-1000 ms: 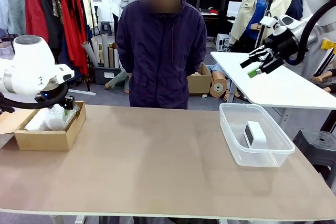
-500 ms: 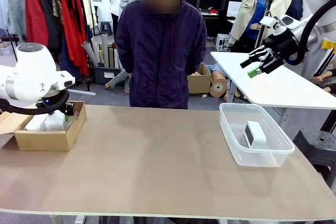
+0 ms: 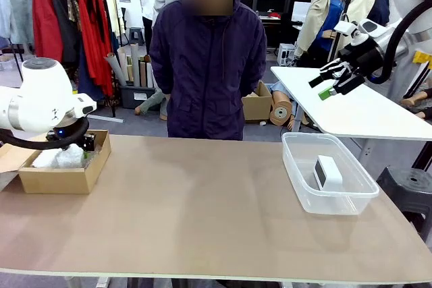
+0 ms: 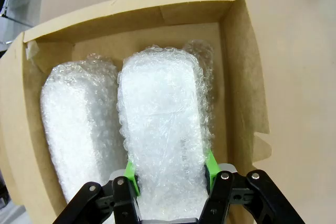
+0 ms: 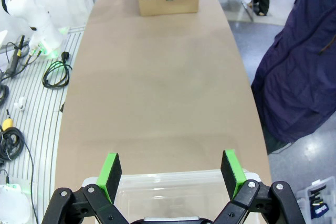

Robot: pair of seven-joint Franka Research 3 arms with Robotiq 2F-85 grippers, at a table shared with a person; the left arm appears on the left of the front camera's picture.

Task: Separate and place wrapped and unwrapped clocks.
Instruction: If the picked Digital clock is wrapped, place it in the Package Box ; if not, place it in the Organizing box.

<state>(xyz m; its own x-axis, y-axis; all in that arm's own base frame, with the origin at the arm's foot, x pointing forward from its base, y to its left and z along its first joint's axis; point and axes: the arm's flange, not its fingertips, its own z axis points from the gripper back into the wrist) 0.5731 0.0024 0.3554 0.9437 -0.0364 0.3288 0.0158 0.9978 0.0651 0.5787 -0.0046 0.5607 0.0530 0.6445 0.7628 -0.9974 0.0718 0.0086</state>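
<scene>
Two bubble-wrapped clocks (image 4: 163, 135) (image 4: 79, 129) lie side by side in one cardboard box (image 4: 239, 72); one bare white clock (image 3: 328, 172) stands in one clear plastic tub (image 3: 300, 173); one bench (image 3: 202, 214) carries both containers; one person (image 3: 207, 65) stands behind it

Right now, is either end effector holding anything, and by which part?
The left end effector grips a white bubble-wrapped block by its near end, over the brown cardboard box. The right end effector is open and holds nothing.
</scene>
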